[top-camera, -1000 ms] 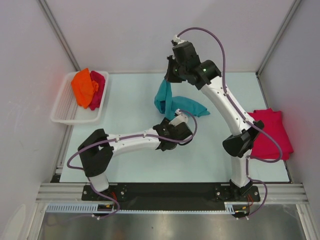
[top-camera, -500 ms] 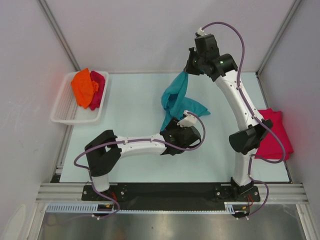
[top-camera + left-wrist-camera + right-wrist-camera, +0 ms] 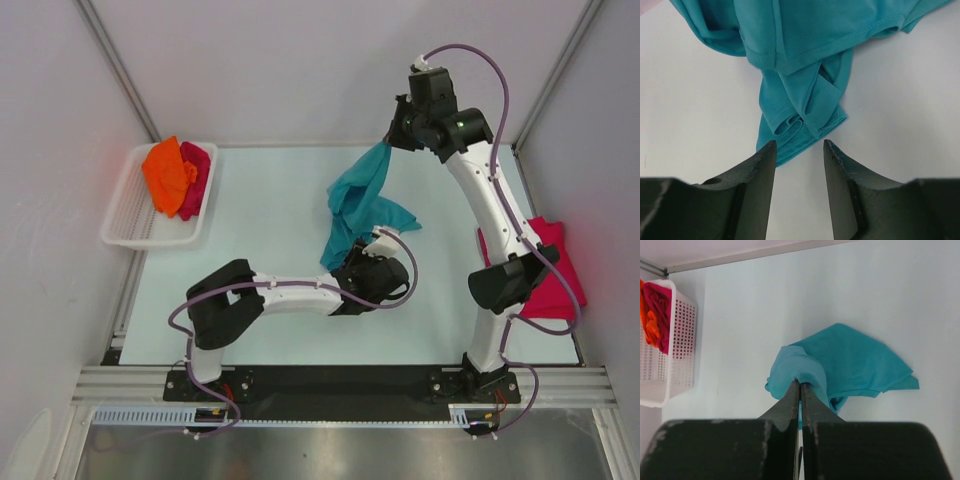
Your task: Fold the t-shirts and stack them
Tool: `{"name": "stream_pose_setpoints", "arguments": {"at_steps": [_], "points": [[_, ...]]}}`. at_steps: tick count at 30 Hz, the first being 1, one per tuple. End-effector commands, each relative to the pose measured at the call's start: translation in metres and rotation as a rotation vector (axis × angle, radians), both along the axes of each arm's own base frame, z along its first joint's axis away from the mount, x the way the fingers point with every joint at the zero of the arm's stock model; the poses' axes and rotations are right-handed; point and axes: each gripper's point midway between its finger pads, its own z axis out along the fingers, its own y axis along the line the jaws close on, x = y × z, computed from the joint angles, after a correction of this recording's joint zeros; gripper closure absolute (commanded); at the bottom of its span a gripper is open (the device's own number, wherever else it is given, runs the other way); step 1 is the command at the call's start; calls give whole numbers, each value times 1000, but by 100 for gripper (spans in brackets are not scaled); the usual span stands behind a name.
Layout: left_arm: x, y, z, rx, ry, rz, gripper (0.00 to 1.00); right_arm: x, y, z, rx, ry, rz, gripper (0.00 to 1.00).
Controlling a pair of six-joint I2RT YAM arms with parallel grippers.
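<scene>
My right gripper [image 3: 388, 147] is shut on the teal t-shirt [image 3: 362, 205] and holds one end of it up at the back of the table; its lower part rests bunched on the table. In the right wrist view the gripper [image 3: 800, 383] pinches a fold of the teal shirt [image 3: 855, 362]. My left gripper [image 3: 352, 258] is open and empty, low at the shirt's near corner; in the left wrist view its tips [image 3: 799, 146] flank the corner of the teal shirt [image 3: 805, 100]. An orange t-shirt [image 3: 167, 172] and a crimson-pink t-shirt [image 3: 195, 178] lie in the basket. Another crimson-pink t-shirt [image 3: 548, 270] lies at the right.
The white slatted basket [image 3: 130, 225] stands at the table's back left; it also shows in the right wrist view [image 3: 677, 365]. Grey walls enclose the table on three sides. The right arm's elbow [image 3: 510, 282] hangs over the crimson-pink shirt at the right.
My right gripper has carried the teal t-shirt's end to the right, stretching the cloth. My left gripper has moved right.
</scene>
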Motion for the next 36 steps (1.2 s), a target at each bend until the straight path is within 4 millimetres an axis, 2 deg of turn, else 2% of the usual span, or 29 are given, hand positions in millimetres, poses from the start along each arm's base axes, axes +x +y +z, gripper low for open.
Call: {"name": "stream_pose_setpoints", "arguments": {"at_steps": [1,13,22,25,36], "points": [[4,-5,-5,-86,-5,32,53,-12,-20,29,14,-57,-15,100],[18,16,-18,-98,4,75,55,-9,-30,24,-19,-41,-43,100],[35,30,-29,-132,21,99,59,-11,-44,34,-44,-51,-78,100],[38,27,-31,-136,25,89,61,-11,-45,35,-52,-51,-84,100],[47,-3,-31,-169,40,41,62,-9,-52,37,-77,-49,-111,100]]}}
